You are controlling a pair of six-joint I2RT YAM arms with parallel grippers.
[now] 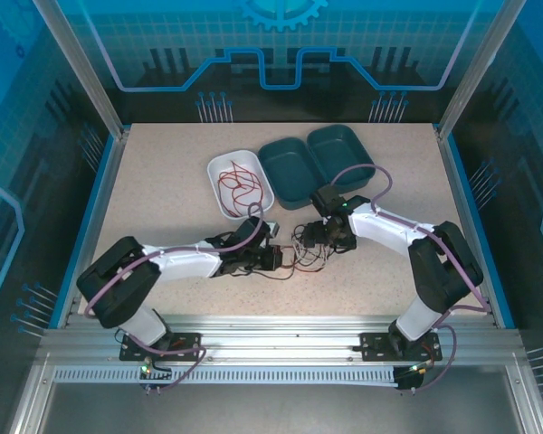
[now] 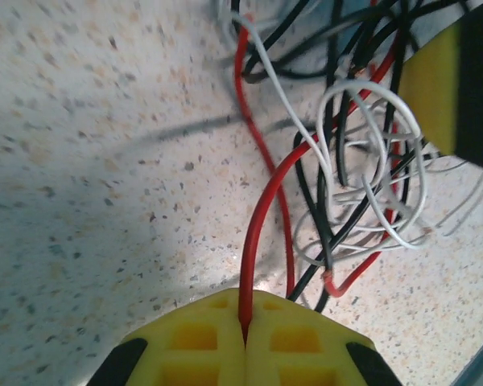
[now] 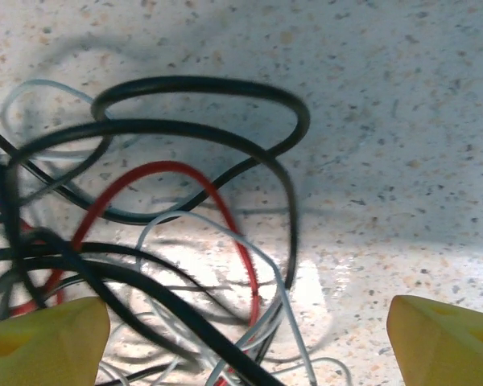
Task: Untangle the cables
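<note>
The cables lie tangled on the speckled table between my two grippers. My left gripper is shut on a red cable, which runs from its yellow pads up into the knot of white and black strands. In the top view the left gripper sits at the tangle's left edge. The right gripper is at its right edge. My right gripper is open low over the table, and loops of black, red and whitish-grey cable lie between its fingertips.
A white tray behind the tangle holds a separate red wire. Two dark teal bins stand side by side to its right. The right gripper's yellow finger shows at the top right of the left wrist view.
</note>
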